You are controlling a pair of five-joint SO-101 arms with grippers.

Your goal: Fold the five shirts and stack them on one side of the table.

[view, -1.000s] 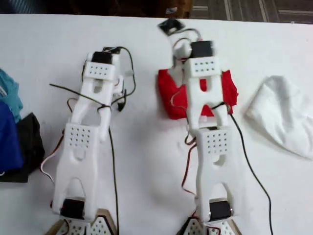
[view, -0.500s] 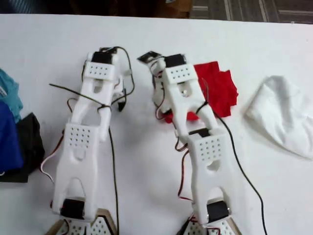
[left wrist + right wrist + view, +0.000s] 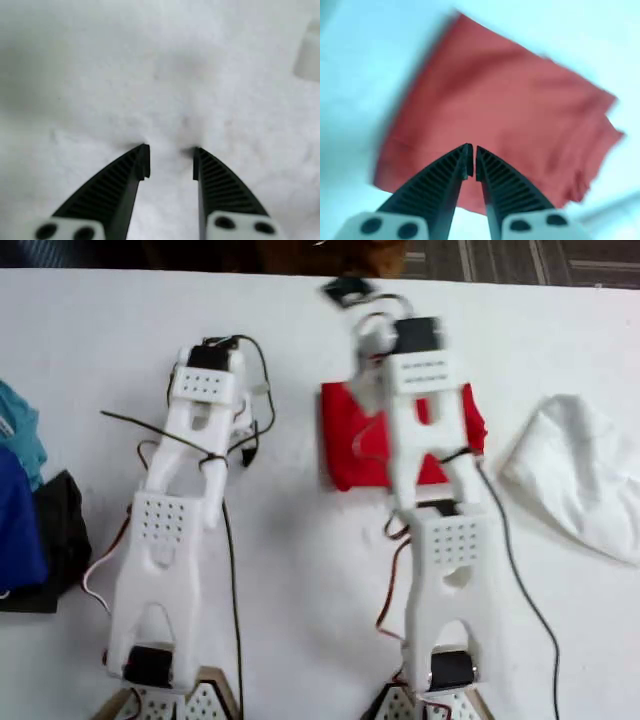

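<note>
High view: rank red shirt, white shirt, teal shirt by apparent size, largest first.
1. The red shirt and the white shirt: about alike; the right arm covers part of the red, the frame edge cuts the white.
2. The teal shirt: smallest as seen, cut off at the edge.

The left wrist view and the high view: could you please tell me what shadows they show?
Left wrist view: small dark shadows on the table at the tips of the left gripper, a broad soft shade farther off. High view: soft grey shadows on the table between and beside the arms.
</note>
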